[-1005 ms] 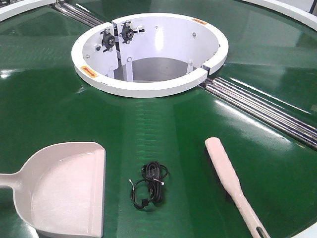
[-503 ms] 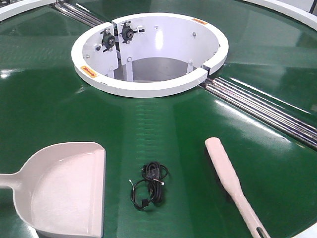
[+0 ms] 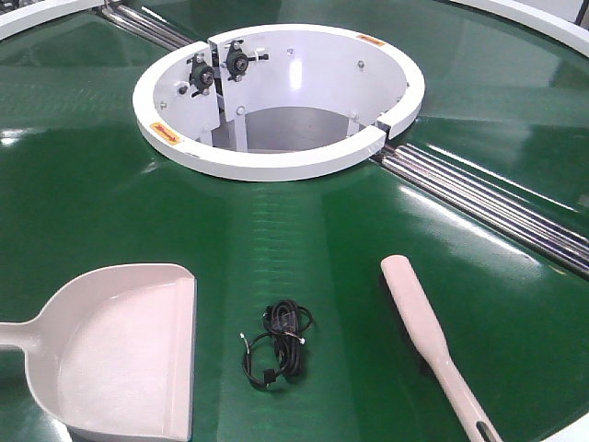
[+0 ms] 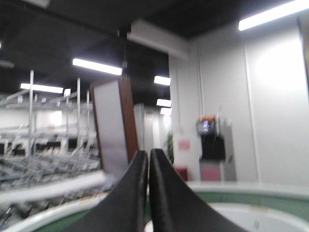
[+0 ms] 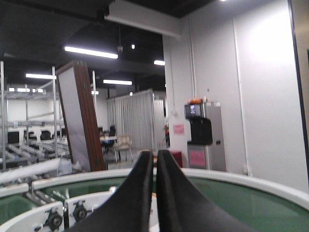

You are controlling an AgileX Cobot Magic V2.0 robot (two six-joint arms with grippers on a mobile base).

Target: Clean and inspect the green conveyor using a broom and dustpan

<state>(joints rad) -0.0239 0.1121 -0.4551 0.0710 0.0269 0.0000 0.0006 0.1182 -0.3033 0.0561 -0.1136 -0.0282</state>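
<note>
Two end effectors, left (image 4: 148, 153) and right (image 5: 154, 153), each have their jaws pressed together on nothing and point level across the far rim into the hall. I judge the task not yet begun, as no tool is picked up. The next move calls for both to tip downward and open, the left toward the dustpan (image 3: 120, 354) and the right toward the broom (image 3: 419, 313). Neither tool shows in the wrist views, so both likely lie below where the end effectors aim.

The green conveyor (image 3: 110, 184) is glossy. Its white central ring (image 3: 276, 164) sits ahead of both end effectors, and steel roller seams (image 3: 479, 198) run off rightward. A small black cable tangle (image 3: 276, 345) lies between dustpan and broom, touching neither.

Beyond the end effectors are a white wall (image 5: 260, 72), storage racks (image 4: 38, 121) leftward, a leaning panel (image 5: 79, 116) and strip lights (image 5: 91, 52).
</note>
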